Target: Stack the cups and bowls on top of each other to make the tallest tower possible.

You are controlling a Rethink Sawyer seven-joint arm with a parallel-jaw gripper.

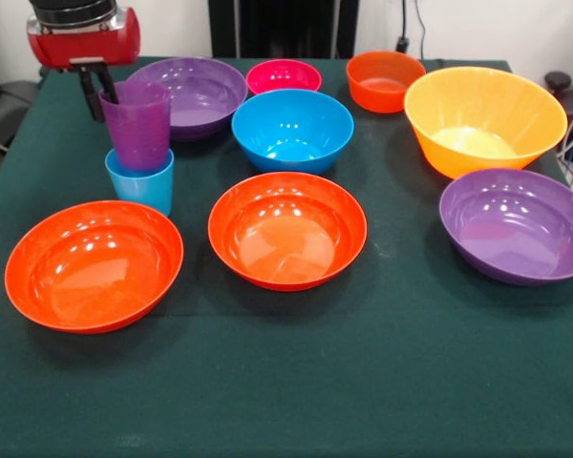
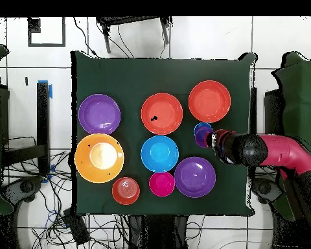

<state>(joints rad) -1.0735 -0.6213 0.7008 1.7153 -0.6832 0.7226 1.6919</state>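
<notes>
Fingers (image 1: 102, 84) sat astride purple cup's wall, against its rim; grasp or release couldn't tell. Purple cup stood nested in light blue cup (image 1: 141, 183) below.

You'll find no readable text, labels, brands, numbers or signs in either view. Nothing legible on the bowls, the cups, the arm or the green surface (image 1: 382, 382).
</notes>
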